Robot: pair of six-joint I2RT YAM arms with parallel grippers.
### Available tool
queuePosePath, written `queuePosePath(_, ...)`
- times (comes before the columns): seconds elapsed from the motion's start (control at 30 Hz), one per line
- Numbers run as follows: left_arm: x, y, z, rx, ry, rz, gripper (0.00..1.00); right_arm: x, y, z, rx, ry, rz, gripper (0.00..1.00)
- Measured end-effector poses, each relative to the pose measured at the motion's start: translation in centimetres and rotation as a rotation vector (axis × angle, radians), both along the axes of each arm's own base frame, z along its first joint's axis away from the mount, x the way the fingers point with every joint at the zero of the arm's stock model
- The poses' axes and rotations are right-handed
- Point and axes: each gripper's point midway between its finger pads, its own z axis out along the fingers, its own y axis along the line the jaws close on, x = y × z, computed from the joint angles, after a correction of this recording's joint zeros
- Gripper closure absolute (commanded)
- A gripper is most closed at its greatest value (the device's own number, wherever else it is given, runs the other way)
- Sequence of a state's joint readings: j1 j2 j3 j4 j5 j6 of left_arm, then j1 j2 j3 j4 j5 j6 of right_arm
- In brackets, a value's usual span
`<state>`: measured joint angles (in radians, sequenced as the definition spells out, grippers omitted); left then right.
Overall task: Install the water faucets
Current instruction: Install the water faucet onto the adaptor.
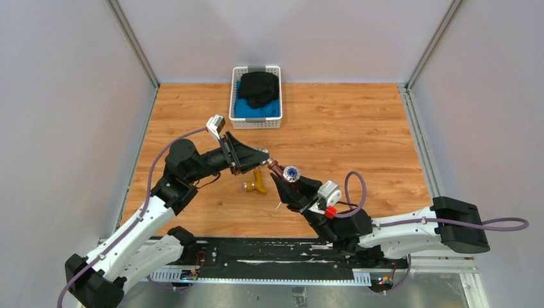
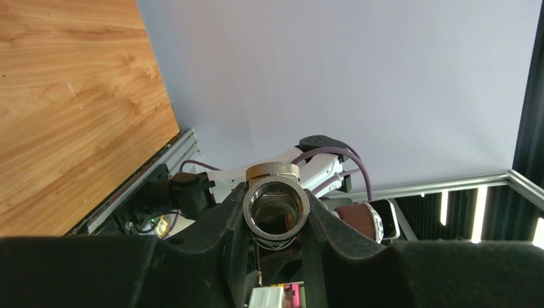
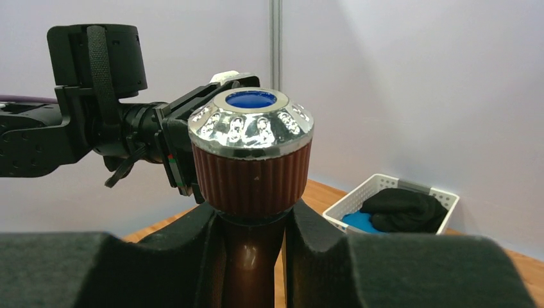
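Up top, the fixed camera looked down from above and behind the arm bases, taking in the whole counter with the basket at its far edge. The left wrist camera sat tight behind the left claw, facing the right arm and the wall. The right wrist camera hugged the right claw, faced the left arm and shared that basket.

brass faucet: 1 | brown faucet: 1 | metal fitting: 1 | basket: 1
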<state>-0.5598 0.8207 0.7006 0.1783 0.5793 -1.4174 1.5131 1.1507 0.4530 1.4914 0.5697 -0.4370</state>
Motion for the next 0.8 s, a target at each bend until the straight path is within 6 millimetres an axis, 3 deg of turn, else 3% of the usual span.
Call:
queuePosePath(0.23,0.0,0.4,0.6,-0.014,-0.018,0.024,1.00,0.0,0.4,-0.3,0.026,0.034,0.027,1.00)
queuePosePath(0.4,0.1,0.4,0.6,-0.020,-0.015,0.033,1.00,0.3,0.2,-0.8,-0.071,-0.022,-0.030,1.00)
queuePosePath(0.53,0.2,0.4,0.4,-0.017,-0.005,0.037,1.00,0.9,-0.7,-1.1,-0.243,-0.147,-0.138,1.00)
queuePosePath(0.8,0.5,0.3,-1.1,0.046,0.045,0.039,1.00,1.0,-1.8,-1.7,-0.728,-0.569,-0.360,1.00)
